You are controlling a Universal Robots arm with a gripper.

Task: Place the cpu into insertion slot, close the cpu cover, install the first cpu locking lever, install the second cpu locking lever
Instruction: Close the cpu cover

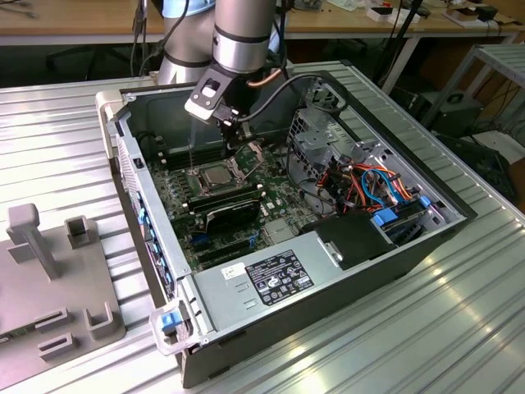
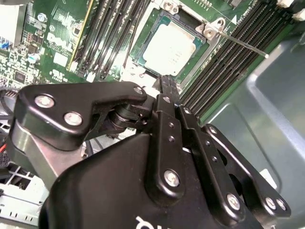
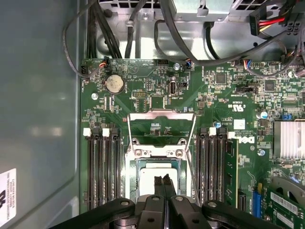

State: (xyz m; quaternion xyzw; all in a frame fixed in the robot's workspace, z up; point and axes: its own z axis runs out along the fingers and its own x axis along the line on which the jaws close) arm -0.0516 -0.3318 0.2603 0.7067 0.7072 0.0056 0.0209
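pincer shut above the seated cpu

the pincer (image 3: 165, 178) had its fingers pressed together, gripping nothing. directly beneath its tips the cpu (image 3: 147, 179) lay flat in the insertion slot (image 3: 133, 176); whether the tips touched it could not be told. beyond the slot from the pincer, the cpu cover (image 3: 162, 116) stood swung open on its hinge. a thin locking lever (image 2: 243, 43) jutted free beside the slot.
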